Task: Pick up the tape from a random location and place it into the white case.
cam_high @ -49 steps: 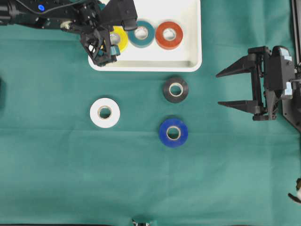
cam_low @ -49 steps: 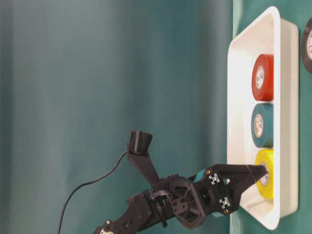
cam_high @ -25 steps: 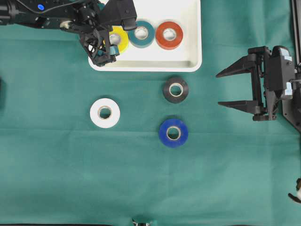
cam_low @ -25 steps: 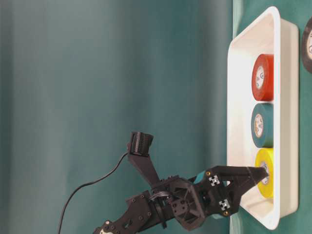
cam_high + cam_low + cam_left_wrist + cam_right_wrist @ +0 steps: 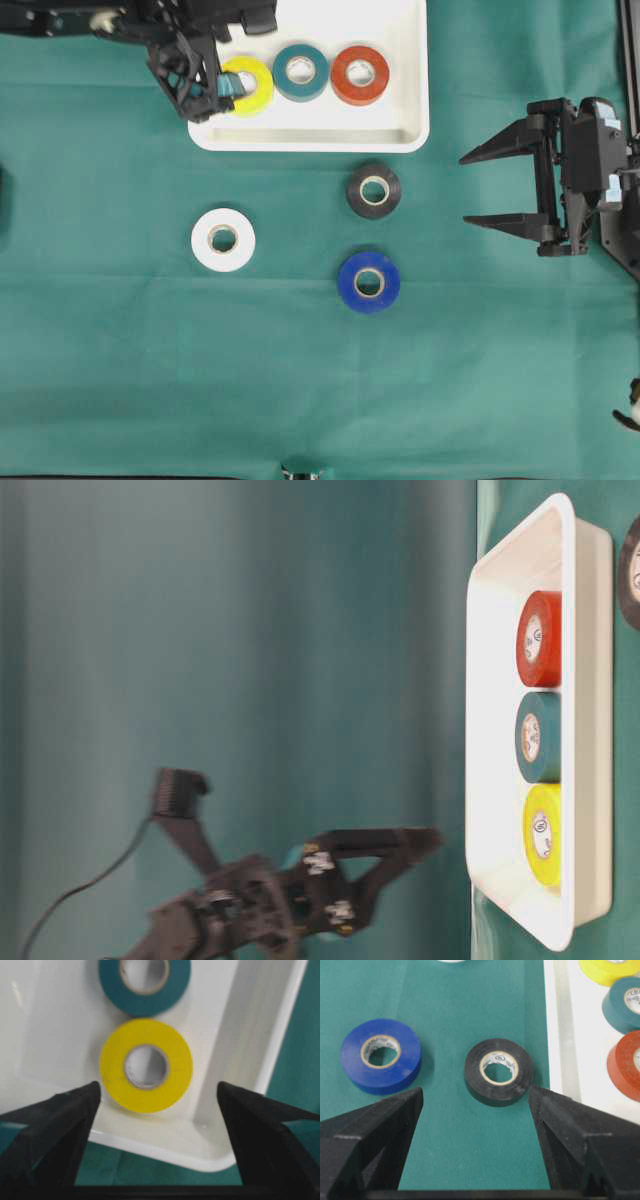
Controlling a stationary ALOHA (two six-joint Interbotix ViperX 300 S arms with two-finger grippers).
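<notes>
The white case (image 5: 310, 136) lies at the top centre with a yellow tape (image 5: 247, 85), a teal tape (image 5: 301, 72) and a red tape (image 5: 360, 75) flat inside it. My left gripper (image 5: 212, 72) hangs open and empty above the case's left end. In the left wrist view the yellow tape (image 5: 146, 1065) lies beyond the left gripper (image 5: 159, 1087), touching neither finger. On the cloth lie a black tape (image 5: 373, 190), a blue tape (image 5: 369, 282) and a white tape (image 5: 223, 240). My right gripper (image 5: 466, 189) stands open at the right, facing the black tape (image 5: 498, 1071).
Green cloth (image 5: 300, 390) covers the whole table. The left arm (image 5: 80, 18) runs along the top left edge. In the table-level view the left gripper (image 5: 425, 838) is raised off the case (image 5: 592, 730).
My left gripper has risen and drawn back to the left, off the yellow tape, which stays lying in the case. The right arm has not moved.
</notes>
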